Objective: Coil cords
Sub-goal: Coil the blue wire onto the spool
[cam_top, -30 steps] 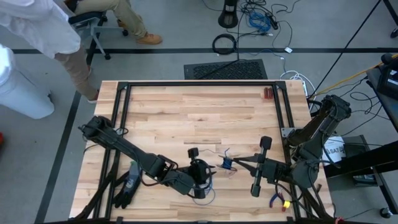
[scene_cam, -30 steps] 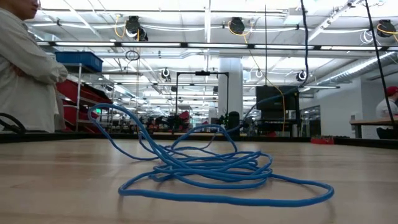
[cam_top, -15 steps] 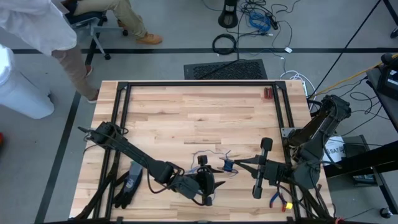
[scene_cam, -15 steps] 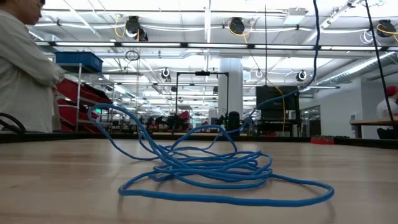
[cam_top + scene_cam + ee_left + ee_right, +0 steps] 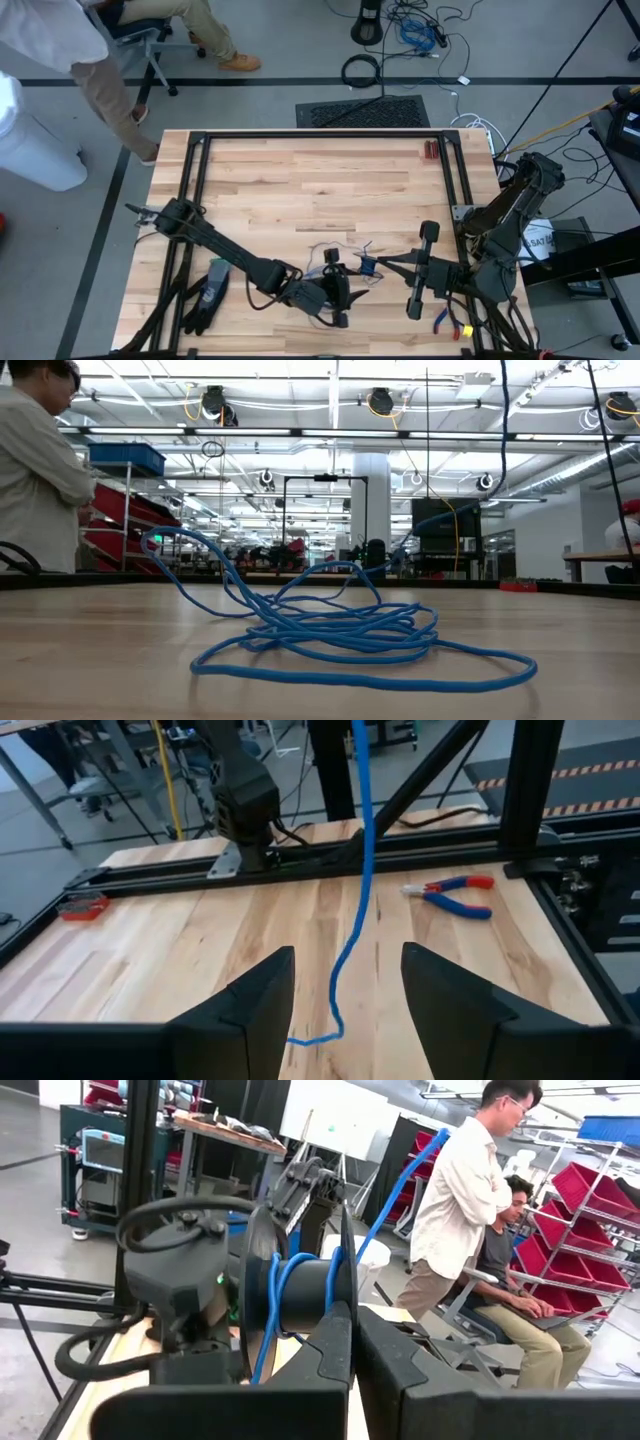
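Observation:
The thin blue cord lies as a loose tangle (image 5: 330,635) on the wooden table. A small blue bundle (image 5: 365,265) of it sits at the tips of my right gripper (image 5: 383,264), which is shut and points toward the table's left. From there one strand (image 5: 355,920) drops to the table and runs on into the tangle. My left gripper (image 5: 338,290) is open near the front edge. Its fingers (image 5: 285,965) stand on either side of the hanging strand without touching it. My right gripper (image 5: 350,1320) is shut at the cord's wound bundle, where a few blue turns (image 5: 285,1295) circle a dark round part just past its fingertips. The fingers come in level from the table's right and hide the place of contact. The strand below hangs slack.
Red-handled pliers (image 5: 447,322) lie at the front right and a black glove (image 5: 205,295) at the front left. A black frame rail (image 5: 320,135) borders the table, with a small red piece (image 5: 430,150) at the far right. People (image 5: 460,1190) are beyond the table's left.
My left gripper has gone a little toward the table's right and near edges, closer to my right gripper. The cord tangle on the table has kept its shape.

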Motion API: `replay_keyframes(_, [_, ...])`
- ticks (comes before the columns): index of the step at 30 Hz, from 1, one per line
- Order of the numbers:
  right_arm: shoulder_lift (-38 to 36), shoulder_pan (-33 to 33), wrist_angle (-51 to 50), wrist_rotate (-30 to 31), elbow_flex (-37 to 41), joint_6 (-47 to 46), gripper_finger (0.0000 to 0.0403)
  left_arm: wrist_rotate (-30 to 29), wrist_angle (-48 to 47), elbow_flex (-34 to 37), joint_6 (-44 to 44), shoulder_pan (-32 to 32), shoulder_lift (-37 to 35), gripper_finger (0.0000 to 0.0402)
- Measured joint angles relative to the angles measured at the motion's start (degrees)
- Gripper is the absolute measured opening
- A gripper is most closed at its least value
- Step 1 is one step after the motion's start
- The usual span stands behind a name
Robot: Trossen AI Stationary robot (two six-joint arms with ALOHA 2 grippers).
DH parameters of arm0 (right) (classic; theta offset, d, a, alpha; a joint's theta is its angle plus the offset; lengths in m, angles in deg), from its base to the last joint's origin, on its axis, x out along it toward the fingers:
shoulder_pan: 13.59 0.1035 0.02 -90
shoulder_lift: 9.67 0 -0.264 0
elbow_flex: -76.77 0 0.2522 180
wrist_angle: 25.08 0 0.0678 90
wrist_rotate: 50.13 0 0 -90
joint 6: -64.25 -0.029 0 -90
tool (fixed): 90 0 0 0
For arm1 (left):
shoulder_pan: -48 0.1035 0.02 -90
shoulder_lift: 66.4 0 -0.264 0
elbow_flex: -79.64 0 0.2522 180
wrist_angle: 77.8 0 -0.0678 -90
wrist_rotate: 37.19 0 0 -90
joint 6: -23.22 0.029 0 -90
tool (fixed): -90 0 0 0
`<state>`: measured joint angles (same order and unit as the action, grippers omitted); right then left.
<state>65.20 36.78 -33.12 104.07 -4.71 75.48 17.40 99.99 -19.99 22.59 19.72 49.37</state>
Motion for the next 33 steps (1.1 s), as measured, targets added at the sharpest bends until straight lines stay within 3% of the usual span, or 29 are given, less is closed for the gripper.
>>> replay_keyframes(5, [0.0,0.0,0.06,-0.01,0.0,0.2,0.0,0.23,-0.32,0.0,-0.08,0.58,0.1,0.0187])
replay_keyframes(9, [-0.01,0.0,0.06,0.0,0.0,0.32,0.0,0.49,-0.32,0.0,-0.04,0.62,0.1,0.0161])
replay_keyframes(20, [-0.01,0.0,0.06,0.0,0.0,0.28,0.0,0.69,-0.55,0.0,-0.09,0.84,0.12,0.0014])
replay_keyframes(25, [-0.02,0.07,0.03,-0.01,0.0,0.33,0.0,-1.5,-2.66,0.0,-0.04,0.86,0.1,0.001])
replay_keyframes(33, [-0.02,0.46,-0.36,0.0,0.0,0.34,0.0,-8.29,-16.39,0.0,-3.18,0.44,-3.93,0.0003])
